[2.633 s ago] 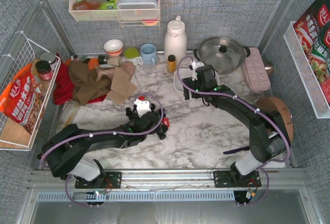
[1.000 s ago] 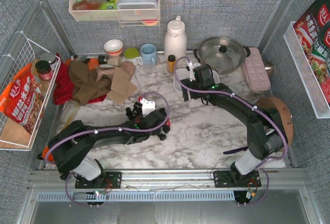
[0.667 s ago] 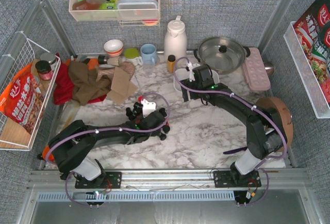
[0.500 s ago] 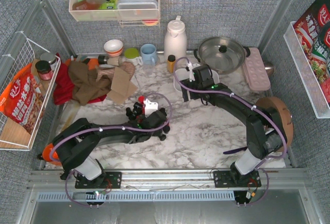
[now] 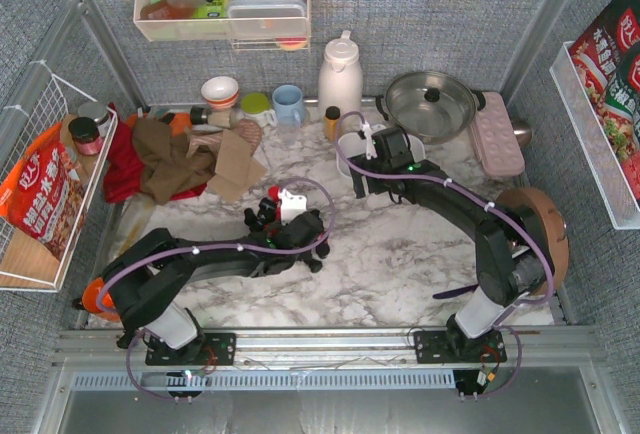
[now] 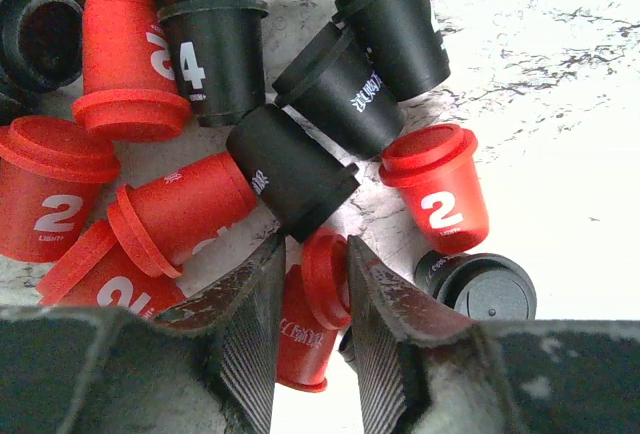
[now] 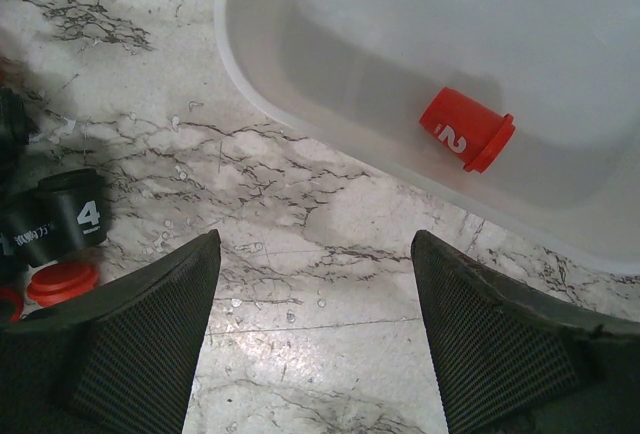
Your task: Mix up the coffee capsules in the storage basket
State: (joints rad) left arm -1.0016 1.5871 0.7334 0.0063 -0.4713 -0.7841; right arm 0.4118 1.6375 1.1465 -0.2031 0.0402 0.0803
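Note:
Red and black coffee capsules (image 6: 215,49) lie heaped on the marble under my left gripper (image 6: 312,299). Its jaws press both sides of a red capsule (image 6: 318,289) lying on its side, rim up between the fingers. From above, the heap (image 5: 264,216) shows just beyond that gripper. The storage basket (image 7: 300,104), white and shallow, holds one red capsule (image 7: 466,129). My right gripper (image 7: 315,284) stands open over bare marble beside the basket's near wall, with nothing between its fingers. In the top view the basket (image 5: 346,149) is mostly hidden by the right arm.
A black capsule marked 4 (image 7: 70,216) and a red one (image 7: 62,282) lie left of the right gripper. Along the back stand a white jug (image 5: 339,76), a steel pot (image 5: 432,102), a pink tray (image 5: 497,134), a black-capped yellow bottle (image 5: 332,122) and a blue mug (image 5: 289,104). Cloths (image 5: 165,159) lie at the left.
The left gripper has reached further into the capsule heap and its jaws have narrowed onto a red capsule. The right arm has barely moved.

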